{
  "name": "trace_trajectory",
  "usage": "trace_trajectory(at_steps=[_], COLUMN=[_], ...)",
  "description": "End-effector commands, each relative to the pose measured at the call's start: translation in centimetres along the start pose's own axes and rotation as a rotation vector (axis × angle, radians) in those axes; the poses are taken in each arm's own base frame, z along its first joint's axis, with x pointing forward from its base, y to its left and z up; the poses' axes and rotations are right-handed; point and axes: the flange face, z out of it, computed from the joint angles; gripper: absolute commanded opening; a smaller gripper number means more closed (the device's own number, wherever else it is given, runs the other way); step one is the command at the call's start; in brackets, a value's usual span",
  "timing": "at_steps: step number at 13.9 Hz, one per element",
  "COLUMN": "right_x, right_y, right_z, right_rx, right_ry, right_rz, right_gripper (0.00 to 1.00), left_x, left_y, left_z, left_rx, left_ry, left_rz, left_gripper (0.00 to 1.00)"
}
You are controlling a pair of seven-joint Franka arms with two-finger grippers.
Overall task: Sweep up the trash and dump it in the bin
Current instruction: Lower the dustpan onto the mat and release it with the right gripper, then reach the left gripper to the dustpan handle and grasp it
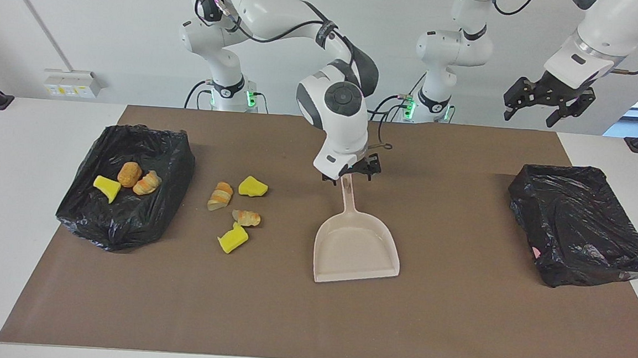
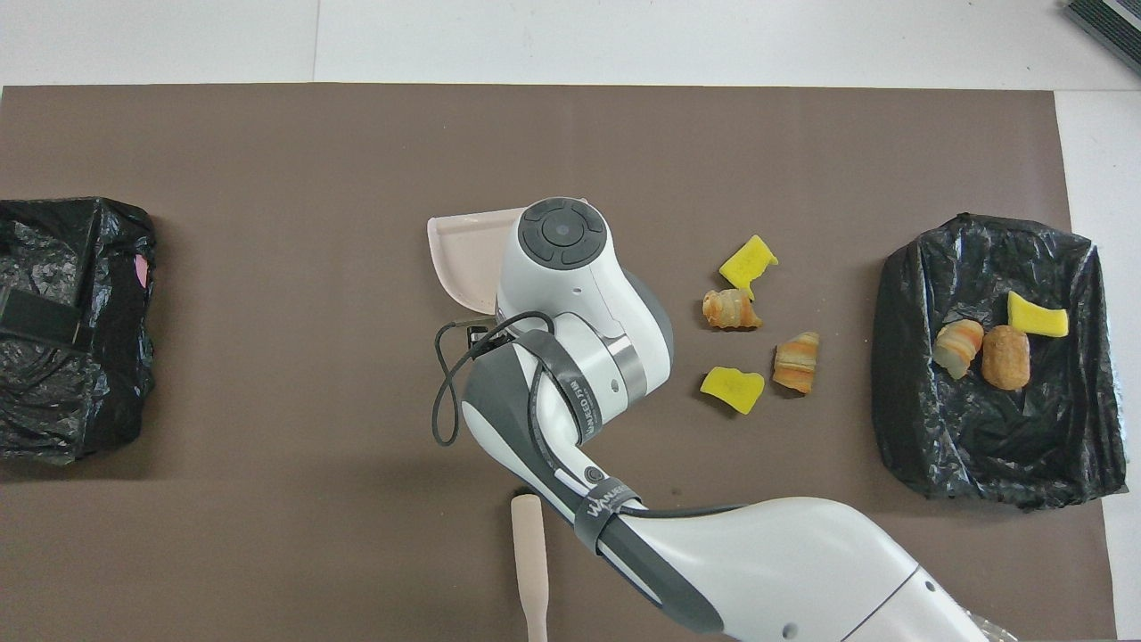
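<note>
At mid-surface I see the dustpan [image 1: 357, 248] lying flat on the brown mat [image 1: 454, 320], handle toward the robots. My right claw [image 1: 351, 175] sits right over the handle's tip, fingers spread, gripping nothing; the handle shows between and below them. In the overhead view the right arm hides most of the pan, only a corner [image 2: 463, 254] showing.

My left claw [image 1: 542, 101] hangs high in the air above the left arm's end of the surface, fingers apart, empty. That arm moves slowly toward the middle.

Trash: four pieces lie loose on the mat between the dustpan and the bin at the right arm's end. They are a yellow chunk [image 1: 252, 186], a tan piece [image 1: 221, 195] beside it, another tan piece [image 1: 247, 218] and a second yellow chunk [image 1: 232, 240] farther from the robots. All four lie apart from the pan.

The right-end bin [image 1: 122, 228], lined in black plastic, holds three pieces: one yellow [image 1: 107, 187], two tan [image 1: 129, 174] [image 1: 147, 183].

The left-end bin [image 1: 579, 228], also black-lined, shows no trash I can make out.

A pale stick-like handle [image 2: 529, 566] lies on the mat near the robots' edge, in the overhead view only.
</note>
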Motion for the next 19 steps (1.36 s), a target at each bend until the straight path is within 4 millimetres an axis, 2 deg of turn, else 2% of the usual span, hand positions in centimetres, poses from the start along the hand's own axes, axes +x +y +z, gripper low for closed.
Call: trace_trajectory(at_steps=[1, 3, 5, 8, 10, 12, 15, 19], right_x=[-4.8, -7.9, -11.5, -16.9, -20.0, -21.8, -23.9, -26.4], right_y=[1.1, 2.1, 1.9, 1.4, 1.8, 2.1, 0.4, -0.9], right_z=[-2.4, -3.5, -3.3, -0.8, 1.2, 2.1, 4.8, 8.1], right_rx=[-0.017, -0.046, -0.073, -0.071, -0.038, -0.027, -0.038, -0.061], right_ry=[-0.049, -0.089, -0.119, -0.153, -0.136, -0.145, -0.134, -0.131], right_rz=[0.001, -0.017, -0.046, -0.064, -0.064, -0.064, -0.064, -0.037], right_gripper=[1.00, 1.00, 1.00, 1.00, 1.00, 1.00, 1.00, 1.00], left_x=[0.3, 0.9, 1.7, 3.2, 3.6, 3.8, 5.6, 7.3], left_y=[2.9, 4.7, 8.6, 13.1, 16.2, 18.0, 21.1, 27.8], left_z=[-0.1, 0.7, 2.6, 6.2, 9.9, 11.7, 15.4, 21.9], left_rx=[0.010, 0.013, 0.016, 0.012, 0.007, 0.006, -0.011, -0.025], left_ry=[0.039, 0.046, 0.054, 0.087, 0.094, 0.090, 0.082, 0.080], left_rz=[0.049, 0.064, 0.069, 0.029, -0.015, -0.031, -0.048, -0.085], left_gripper=[1.00, 1.00, 1.00, 1.00, 1.00, 1.00, 1.00, 1.00])
